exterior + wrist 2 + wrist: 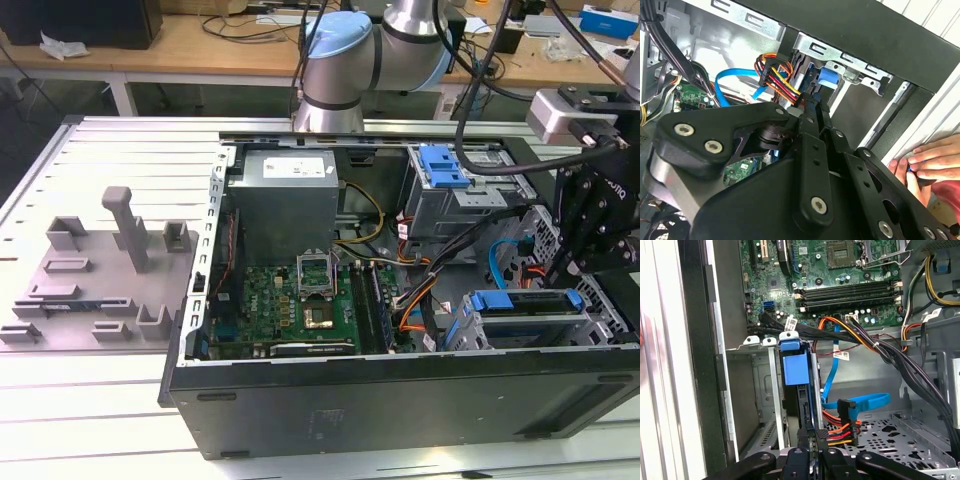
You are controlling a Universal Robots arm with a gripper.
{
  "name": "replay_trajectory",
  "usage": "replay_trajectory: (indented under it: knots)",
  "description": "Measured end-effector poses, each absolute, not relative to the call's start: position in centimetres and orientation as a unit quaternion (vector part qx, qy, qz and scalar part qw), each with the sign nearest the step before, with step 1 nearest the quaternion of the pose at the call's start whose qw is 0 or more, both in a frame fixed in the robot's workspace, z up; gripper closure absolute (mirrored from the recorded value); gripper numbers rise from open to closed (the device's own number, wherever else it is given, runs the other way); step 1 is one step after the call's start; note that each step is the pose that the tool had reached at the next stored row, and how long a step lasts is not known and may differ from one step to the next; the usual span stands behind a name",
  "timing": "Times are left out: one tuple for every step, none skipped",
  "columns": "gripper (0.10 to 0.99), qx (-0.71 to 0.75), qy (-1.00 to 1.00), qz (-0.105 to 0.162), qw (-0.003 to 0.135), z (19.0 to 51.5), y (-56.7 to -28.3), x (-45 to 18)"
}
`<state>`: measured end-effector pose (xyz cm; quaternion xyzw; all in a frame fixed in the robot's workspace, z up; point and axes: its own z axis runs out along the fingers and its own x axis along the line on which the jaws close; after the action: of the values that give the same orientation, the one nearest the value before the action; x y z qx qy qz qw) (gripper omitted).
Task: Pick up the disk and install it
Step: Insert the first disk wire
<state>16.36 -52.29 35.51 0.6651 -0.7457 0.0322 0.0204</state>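
Sitting upright in its drive bay, the disk (794,371) lies just beyond the end effector (807,460), whose jaws are almost closed.

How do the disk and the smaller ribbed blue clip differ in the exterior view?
The disk has a long, narrow blue bracket; the blue clip is shorter and ribbed. The disk sits in the near cage by the gripper; the blue clip tops the far cage beside the grey box. Both are bright blue plastic.
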Motion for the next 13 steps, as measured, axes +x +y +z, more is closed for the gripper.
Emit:
replay_trajectory:
  knots:
    - [0.922, 0.665, -0.746, 0.032, 0.021, 35.47, -52.28, 16.37]
    - [0.922, 0.665, -0.746, 0.032, 0.021, 35.41, -52.27, 16.37]
    - [0.922, 0.665, -0.746, 0.032, 0.021, 35.34, -52.27, 16.37]
    - [0.922, 0.665, -0.746, 0.032, 0.021, 35.29, -52.27, 16.37]
    - [0.922, 0.665, -0.746, 0.032, 0.021, 35.23, -52.27, 16.37]
    - [0.922, 0.665, -0.746, 0.032, 0.021, 35.14, -52.27, 16.37]
    - [0.922, 0.665, -0.746, 0.032, 0.021, 35.10, -52.27, 16.37]
    - [0.922, 0.665, -0.746, 0.032, 0.021, 35.05, -52.27, 16.37]
    - [0.922, 0.665, -0.746, 0.032, 0.021, 34.96, -52.27, 16.37]
    - [0.922, 0.665, -0.746, 0.032, 0.021, 34.87, -52.27, 16.37]
    - [0.922, 0.665, -0.746, 0.032, 0.021, 34.80, -52.27, 16.37]
    - [0.922, 0.665, -0.746, 0.032, 0.021, 34.74, -52.27, 16.37]
    - [0.922, 0.665, -0.746, 0.032, 0.021, 34.68, -52.27, 16.37]
